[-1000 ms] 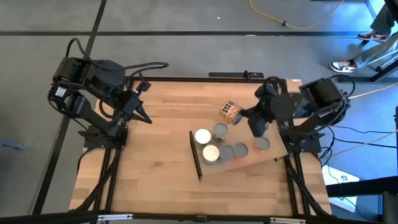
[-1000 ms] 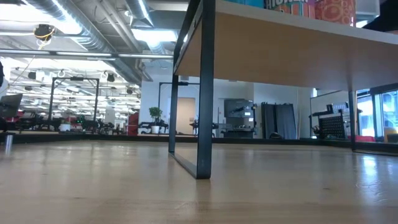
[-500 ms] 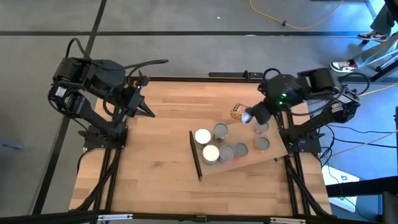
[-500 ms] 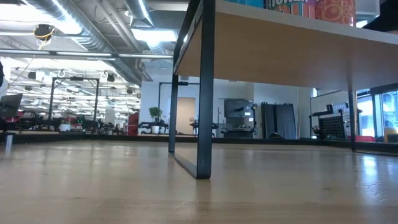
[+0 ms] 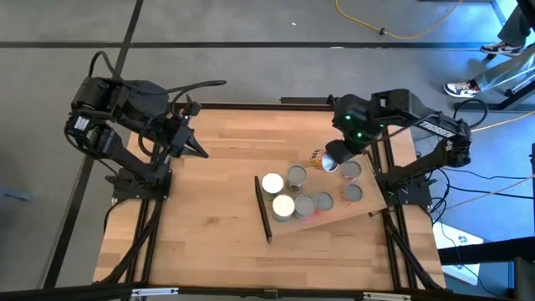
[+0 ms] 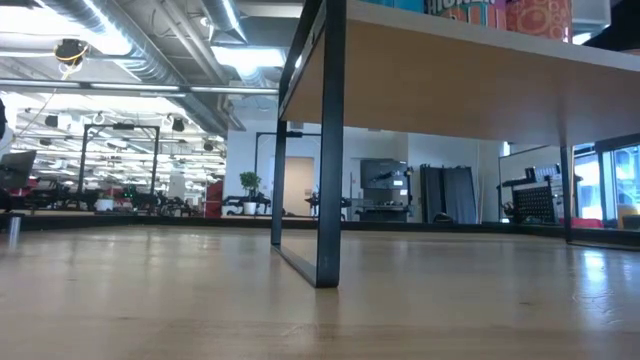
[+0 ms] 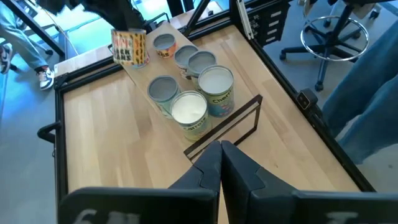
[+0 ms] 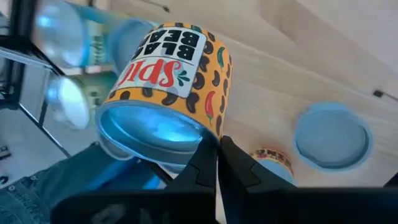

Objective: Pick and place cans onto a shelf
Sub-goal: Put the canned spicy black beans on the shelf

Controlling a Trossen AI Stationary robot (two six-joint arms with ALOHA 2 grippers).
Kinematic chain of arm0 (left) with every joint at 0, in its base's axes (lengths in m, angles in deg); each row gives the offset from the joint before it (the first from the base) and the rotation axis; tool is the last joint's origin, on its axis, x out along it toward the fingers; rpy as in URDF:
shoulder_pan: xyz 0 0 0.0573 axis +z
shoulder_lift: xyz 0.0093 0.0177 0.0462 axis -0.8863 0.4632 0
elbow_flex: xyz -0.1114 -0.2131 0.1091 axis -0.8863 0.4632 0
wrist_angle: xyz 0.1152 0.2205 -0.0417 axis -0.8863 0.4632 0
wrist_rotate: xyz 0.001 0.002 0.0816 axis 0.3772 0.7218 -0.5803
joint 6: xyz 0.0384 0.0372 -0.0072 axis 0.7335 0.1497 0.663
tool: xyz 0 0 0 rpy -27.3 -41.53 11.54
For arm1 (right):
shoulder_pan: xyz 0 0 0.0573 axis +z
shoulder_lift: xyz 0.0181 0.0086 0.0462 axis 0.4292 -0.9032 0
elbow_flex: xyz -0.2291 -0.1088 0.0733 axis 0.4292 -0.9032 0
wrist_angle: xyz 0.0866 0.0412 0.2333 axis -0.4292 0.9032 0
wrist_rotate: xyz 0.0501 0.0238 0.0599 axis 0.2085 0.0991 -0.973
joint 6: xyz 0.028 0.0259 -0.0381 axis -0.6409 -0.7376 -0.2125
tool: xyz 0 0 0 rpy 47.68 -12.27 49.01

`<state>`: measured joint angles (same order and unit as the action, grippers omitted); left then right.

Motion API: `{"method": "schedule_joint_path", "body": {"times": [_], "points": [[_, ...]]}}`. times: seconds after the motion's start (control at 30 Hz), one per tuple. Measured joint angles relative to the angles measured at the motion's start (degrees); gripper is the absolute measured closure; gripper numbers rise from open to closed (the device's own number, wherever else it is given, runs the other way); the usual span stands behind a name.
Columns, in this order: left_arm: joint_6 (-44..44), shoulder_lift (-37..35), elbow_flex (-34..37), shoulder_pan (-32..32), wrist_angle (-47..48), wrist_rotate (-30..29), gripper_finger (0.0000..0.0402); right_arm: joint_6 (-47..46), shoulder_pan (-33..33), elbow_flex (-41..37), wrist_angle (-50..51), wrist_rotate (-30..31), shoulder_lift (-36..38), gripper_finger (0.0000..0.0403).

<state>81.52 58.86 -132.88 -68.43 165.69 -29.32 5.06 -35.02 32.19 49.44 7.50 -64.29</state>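
Right gripper (image 5: 331, 159) sits right of centre in the high view, at the far edge of the shelf (image 5: 368, 206), fingers clenched on the rim of the orange can. Just beside it, toward the left of that frame, is the orange can (image 5: 316, 156); in the right wrist view the same orange can (image 8: 169, 87) fills the upper left, tilted, its metal end facing the camera, with the closed fingertips pinching its rim.

Left gripper (image 5: 199, 150) waits at the upper left of the table (image 5: 209, 234), fingers also pressed shut, empty. In the left wrist view its closed tips point toward the shelf.

On the shelf: two white-topped cans (image 5: 272, 183) near the dark strip, and grey-topped cans (image 5: 296, 176) behind and right of them, packed close, some touching.

Handling judgement: rigid steel cylinder, likely moderately heavy if full, smooth label and slick sides, rolls freely when on its side. Already held, pinched by its thin rim. Risk: knocking it against the shelf edge or its neighbours.
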Motion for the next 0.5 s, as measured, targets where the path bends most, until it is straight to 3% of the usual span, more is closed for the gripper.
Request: {"method": "schedule_joint_path", "body": {"times": [0.5], "points": [[0.0,0.0,0.0,0.0,0.2,0.0,0.0401,7.7,-8.9,-17.2,0.1,-9.9,-0.5,0.0401]]}}
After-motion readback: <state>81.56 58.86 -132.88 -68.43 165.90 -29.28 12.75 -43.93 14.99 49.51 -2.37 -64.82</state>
